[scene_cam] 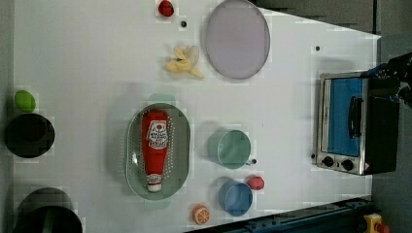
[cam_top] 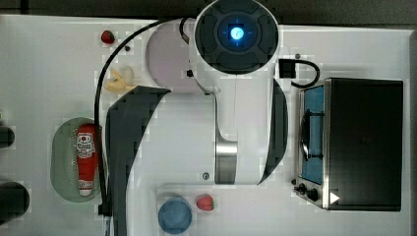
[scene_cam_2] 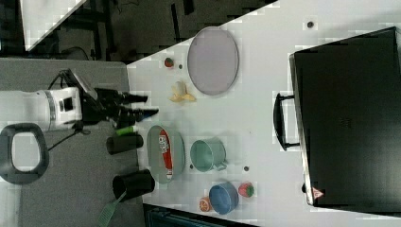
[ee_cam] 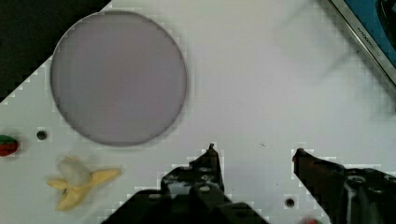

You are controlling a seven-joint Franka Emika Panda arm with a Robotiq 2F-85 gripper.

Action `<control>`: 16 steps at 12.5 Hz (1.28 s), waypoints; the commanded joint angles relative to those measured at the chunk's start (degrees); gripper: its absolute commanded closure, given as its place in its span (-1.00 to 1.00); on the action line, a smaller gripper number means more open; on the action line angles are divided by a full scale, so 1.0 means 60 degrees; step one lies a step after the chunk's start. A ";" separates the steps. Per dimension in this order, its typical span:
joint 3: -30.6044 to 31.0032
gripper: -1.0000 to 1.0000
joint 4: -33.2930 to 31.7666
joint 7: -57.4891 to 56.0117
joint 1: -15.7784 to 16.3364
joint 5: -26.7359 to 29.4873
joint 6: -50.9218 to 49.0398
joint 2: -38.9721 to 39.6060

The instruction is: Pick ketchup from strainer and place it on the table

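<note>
The ketchup [scene_cam: 155,145], a red squeeze bottle with a white cap and label, lies lengthwise in the pale green oval strainer [scene_cam: 182,141] on the white table [scene_cam: 87,58]. From above, the ketchup [cam_top: 86,160] and strainer [cam_top: 61,162] sit at the top view's left, beside my arm. The ketchup [scene_cam_2: 165,149] and strainer [scene_cam_2: 153,139] also appear in the right view, where my gripper [scene_cam_2: 147,105] shows to the left of them. My gripper [ee_cam: 256,156] is open with nothing between its fingers, over bare table near the plate.
A grey-lilac plate [scene_cam: 237,39], a peeled banana [scene_cam: 184,62] and a strawberry [scene_cam: 165,8] lie beyond the strainer. A green cup [scene_cam: 233,149], blue cup [scene_cam: 235,197], strawberry [scene_cam: 255,182] and orange [scene_cam: 201,214] stand beside it. A toaster oven [scene_cam: 350,124] fills one end; black cups [scene_cam: 29,135] the other.
</note>
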 commanded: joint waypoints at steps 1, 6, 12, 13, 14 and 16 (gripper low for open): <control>0.0734 -0.58 -0.1114 0.0505 -0.0861 0.0409 -0.1786 -0.2591; 0.1799 -1.00 -0.1113 0.0507 -0.0659 0.0410 -0.1786 -0.2383; 0.3958 -1.00 -0.1140 0.0704 -0.0533 0.0409 -0.1072 -0.1813; 0.4329 -1.00 -0.1183 0.0704 -0.0515 0.0409 -0.0811 -0.1670; 0.4708 -1.00 -0.1252 0.0704 -0.0493 0.0409 -0.0527 -0.1514; 0.5466 -1.00 -0.1420 0.0704 -0.0476 0.0409 0.0082 -0.1127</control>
